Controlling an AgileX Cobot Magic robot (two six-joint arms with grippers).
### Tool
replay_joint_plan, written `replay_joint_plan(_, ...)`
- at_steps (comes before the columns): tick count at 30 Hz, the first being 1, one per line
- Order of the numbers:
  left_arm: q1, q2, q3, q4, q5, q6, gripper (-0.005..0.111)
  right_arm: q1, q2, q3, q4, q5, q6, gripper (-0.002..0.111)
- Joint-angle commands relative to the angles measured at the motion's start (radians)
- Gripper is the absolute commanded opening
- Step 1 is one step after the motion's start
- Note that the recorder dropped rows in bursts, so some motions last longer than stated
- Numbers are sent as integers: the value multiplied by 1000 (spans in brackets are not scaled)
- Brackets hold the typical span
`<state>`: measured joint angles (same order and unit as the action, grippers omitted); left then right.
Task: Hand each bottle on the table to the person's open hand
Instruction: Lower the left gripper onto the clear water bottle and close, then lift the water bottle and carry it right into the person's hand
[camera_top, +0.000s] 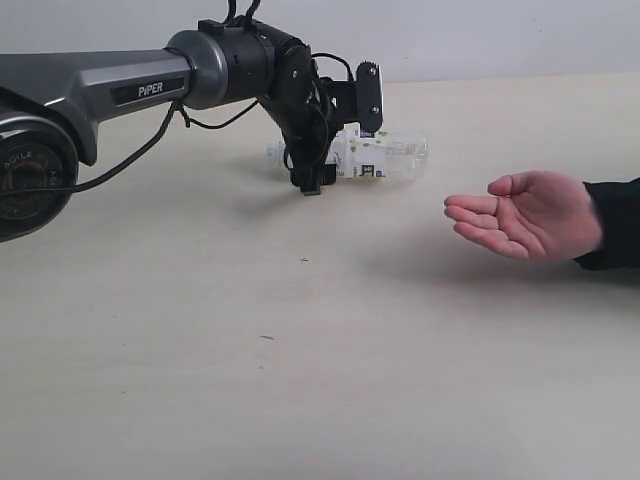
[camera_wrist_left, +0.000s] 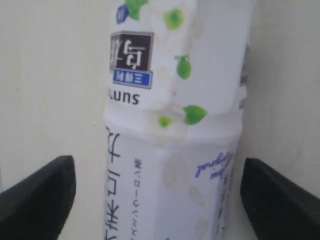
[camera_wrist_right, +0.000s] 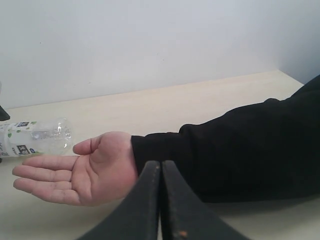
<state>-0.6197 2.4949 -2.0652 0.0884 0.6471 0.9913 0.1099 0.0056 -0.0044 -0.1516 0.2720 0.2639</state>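
Black left gripper (camera_wrist_left: 157, 200) straddling a small clear plastic bottle (camera_top: 385, 157), jaws wide apart.

The bottle, white-labelled with green leaves, lies on its side on the pale beige table (camera_top: 300, 350), with a gap between it and each black finger (camera_wrist_left: 45, 195). To its right, apart from it, a bare hand (camera_top: 530, 215) with a black sleeve is held open, palm up. The black right gripper (camera_wrist_right: 160, 200) has its fingers pressed together, empty.

Table: flat pale beige table (camera_top: 300, 400) with faint wood lines.
Bottle: small clear plastic bottle (camera_top: 392, 156), white label with green leaves, lying on its side, near and past the fingertips of the bare hand (camera_top: 530, 215).
Specks: tiny dark specks (camera_top: 304, 260), farther from the hand.
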Motion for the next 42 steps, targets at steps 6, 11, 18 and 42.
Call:
replay_joint_plan(6,1,-3,-5,-10,7,-6,19,-5,-6,4,-6,-9,0,0)
replay_joint_plan(11,1,-3,-5,-10,15,-9,0,-5,-6,4,-6,-9,0,0)
replay_joint_plan(18,1,-21,-5,-10,11,-41,0,-5,-6,4,-6,-9,0,0)
replay_joint_plan(42,-1,-139,-5,-10,286,-285,0,-5,-6,4,-6,-9,0,0)
